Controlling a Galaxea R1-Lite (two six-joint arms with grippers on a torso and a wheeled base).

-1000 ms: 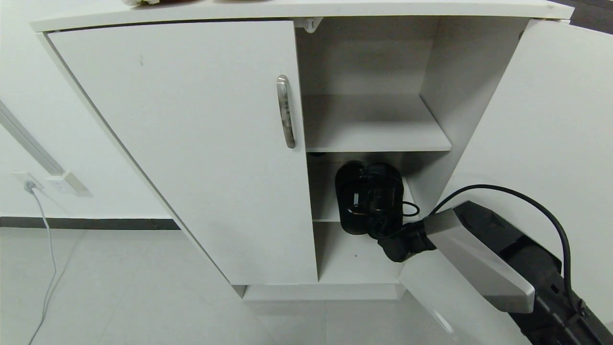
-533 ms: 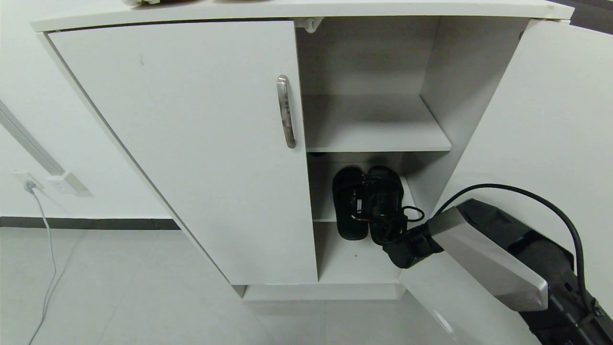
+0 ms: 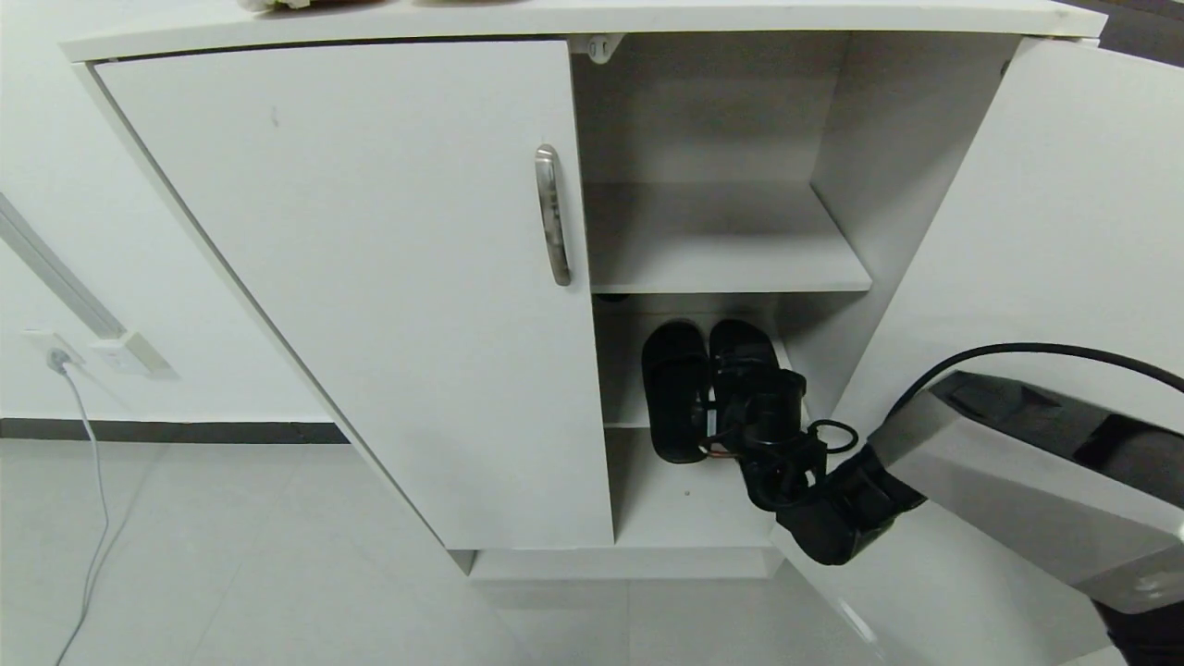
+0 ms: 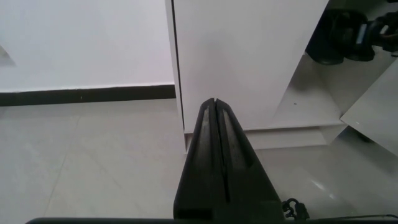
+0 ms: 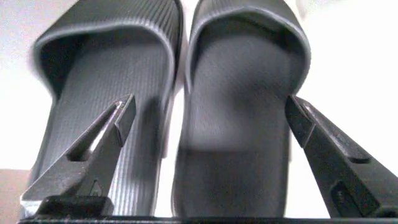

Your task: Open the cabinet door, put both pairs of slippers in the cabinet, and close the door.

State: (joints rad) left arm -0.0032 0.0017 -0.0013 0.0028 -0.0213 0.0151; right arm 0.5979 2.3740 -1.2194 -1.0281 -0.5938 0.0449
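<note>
Slippers (image 3: 708, 388): one black ribbed pair, side by side on the cabinet's lower shelf (image 3: 624, 416), heels overhanging its front edge. They are probably light, soft foam that flexes, best pinched where the two inner walls adjoin. Right pincer (image 5: 210, 107) is released, jaws spread wide just before the heels. Left pincer (image 4: 214, 104) is clenched and empty, low before the closed door (image 3: 370, 277). Open door (image 3: 1045, 231) and upper shelf (image 3: 721, 250) bound the opening; free room lies outward.

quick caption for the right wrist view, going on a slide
Right gripper, open wide, facing a pair of black slippers lying side by side between its fingers.
</note>
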